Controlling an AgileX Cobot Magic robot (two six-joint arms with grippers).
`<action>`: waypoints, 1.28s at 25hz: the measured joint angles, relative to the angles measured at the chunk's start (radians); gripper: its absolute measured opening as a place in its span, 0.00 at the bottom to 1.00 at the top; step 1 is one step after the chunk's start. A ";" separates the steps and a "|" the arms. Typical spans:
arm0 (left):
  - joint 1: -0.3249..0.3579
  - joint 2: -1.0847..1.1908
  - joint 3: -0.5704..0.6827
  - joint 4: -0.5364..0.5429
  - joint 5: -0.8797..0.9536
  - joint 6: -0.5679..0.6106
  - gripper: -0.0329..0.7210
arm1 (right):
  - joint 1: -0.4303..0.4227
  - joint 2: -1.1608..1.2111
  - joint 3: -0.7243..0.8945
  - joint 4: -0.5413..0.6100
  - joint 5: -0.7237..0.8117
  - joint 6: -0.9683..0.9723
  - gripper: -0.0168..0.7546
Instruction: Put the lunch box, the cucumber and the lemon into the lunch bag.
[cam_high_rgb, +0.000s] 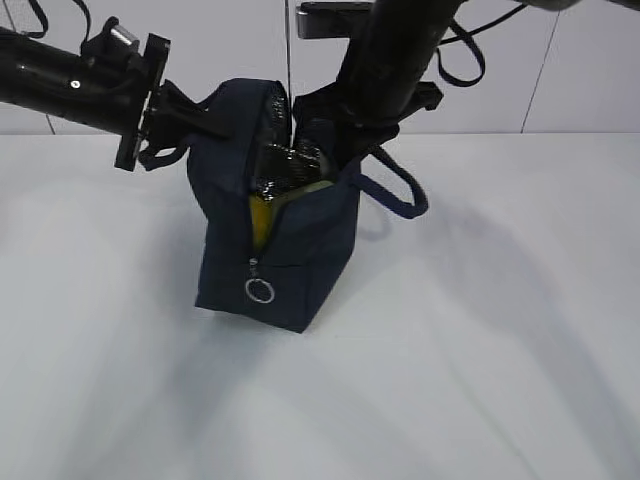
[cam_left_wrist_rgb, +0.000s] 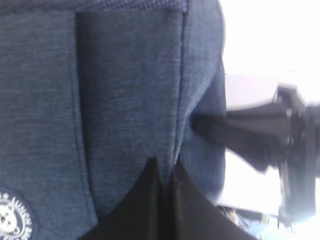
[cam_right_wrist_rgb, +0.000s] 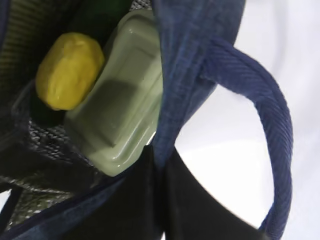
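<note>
place: lab/test bench | evidence: bare white table (cam_high_rgb: 480, 380), plain panelled wall (cam_high_rgb: 560, 70)

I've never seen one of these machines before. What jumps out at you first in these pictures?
A dark navy lunch bag stands in the middle of the white table, held open by two black robot arms gripping its top edges from either side. Looking in from the right wrist camera, a bright yellow lemon lies beside the sage-green lid of a lunch box. A metal ring pull hangs from the zipper in front.
</note>
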 joint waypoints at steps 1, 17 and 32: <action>-0.013 0.000 0.000 -0.007 -0.005 0.000 0.03 | 0.000 -0.009 0.000 -0.033 0.022 0.000 0.04; -0.185 0.053 0.000 -0.070 -0.098 0.000 0.03 | -0.002 -0.022 0.000 -0.346 0.064 0.037 0.04; -0.185 0.083 0.000 -0.124 -0.071 0.000 0.08 | -0.002 -0.022 0.000 -0.347 0.064 0.068 0.06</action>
